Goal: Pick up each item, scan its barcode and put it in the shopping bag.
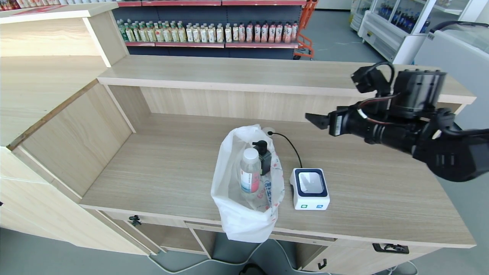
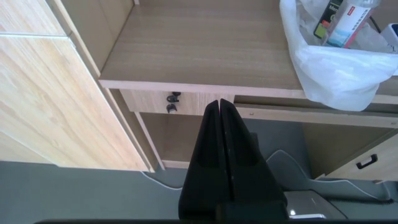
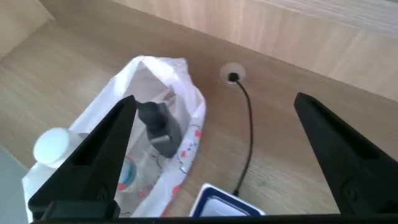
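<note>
Shopping bag: the shopping bag [image 1: 229, 191] stands at the front edge of the desk [image 1: 172, 168], mouth up and open, with its lower part sagging over the edge.
Contents: you have a clear bottle [image 1: 250, 173] with a white cap and, behind it, a dark pump bottle [image 1: 263, 156]; both sit inside the bag.
Long axis: both bottles stand roughly upright, tops toward the bag mouth.
Scanner: the scanner [image 1: 310, 188] sits just beside the bag on the robot's right, window facing up. Its cable [image 1: 290, 147] runs back to a hole in the desk behind the bag.
Right gripper: the right gripper [image 1: 316, 120] hangs high above the desk, behind and to the right of the scanner. Its jaws are wide apart and hold nothing.
Bag from the right jaws: the bag lies below them and toward the robot's left, its mouth open to them.
Left gripper: the left gripper [image 2: 220, 106] is in front of the desk and higher than its front edge. Its jaws are pressed together and empty.
Nearer arm: your right arm is the one over the desk; the bag is nearer to it.
Stage: I see no loose item on the desk, so I judge the bagging done or close to it.
Risk: the overhanging bag could tip forward if nudged.
</note>
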You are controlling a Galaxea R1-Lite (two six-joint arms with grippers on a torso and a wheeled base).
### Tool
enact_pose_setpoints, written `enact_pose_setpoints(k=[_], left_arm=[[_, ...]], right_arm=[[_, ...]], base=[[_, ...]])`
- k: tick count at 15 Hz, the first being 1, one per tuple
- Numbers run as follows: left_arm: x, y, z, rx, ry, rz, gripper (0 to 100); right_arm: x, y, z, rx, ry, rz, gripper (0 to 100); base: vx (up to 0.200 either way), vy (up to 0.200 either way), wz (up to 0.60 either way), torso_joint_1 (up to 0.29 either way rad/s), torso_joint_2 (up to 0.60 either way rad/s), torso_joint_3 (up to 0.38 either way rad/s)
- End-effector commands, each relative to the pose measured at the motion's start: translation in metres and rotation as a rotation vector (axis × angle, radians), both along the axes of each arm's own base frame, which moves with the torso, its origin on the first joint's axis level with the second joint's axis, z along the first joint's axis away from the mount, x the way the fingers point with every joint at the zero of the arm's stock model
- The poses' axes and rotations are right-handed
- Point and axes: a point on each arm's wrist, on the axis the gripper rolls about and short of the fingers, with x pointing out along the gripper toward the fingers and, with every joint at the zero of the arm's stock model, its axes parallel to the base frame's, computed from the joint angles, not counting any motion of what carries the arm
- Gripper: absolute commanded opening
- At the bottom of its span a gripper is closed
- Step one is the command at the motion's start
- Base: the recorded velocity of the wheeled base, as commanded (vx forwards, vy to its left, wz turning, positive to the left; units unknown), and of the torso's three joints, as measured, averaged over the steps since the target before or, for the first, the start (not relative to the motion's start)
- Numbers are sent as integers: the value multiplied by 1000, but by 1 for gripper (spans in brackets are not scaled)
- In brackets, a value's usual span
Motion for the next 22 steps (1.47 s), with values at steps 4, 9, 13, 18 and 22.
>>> enact_pose_setpoints(k=[4,9,13,18,22], left_arm=[[0,0,0,0,0,-1,0],[0,0,0,0,0,-1,0],[0,0,0,0,0,1,0],[0,0,0,0,0,-1,0],[0,0,0,0,0,1,0]], right_arm=[[-200,-105,-32,-42,24,-542,100],[-284,-114,-114,-48,28,-577,100],[-304,-112,-116,-10,-74,-433,100],[-338,-111,-148,28,-77,-405,100],[-345,-111,-156,35,-94,-371,100]], base=[[0,0,0,0,0,0],[0,0,0,0,0,0],[0,0,0,0,0,0],[0,0,0,0,0,0],[0,0,0,0,0,0]])
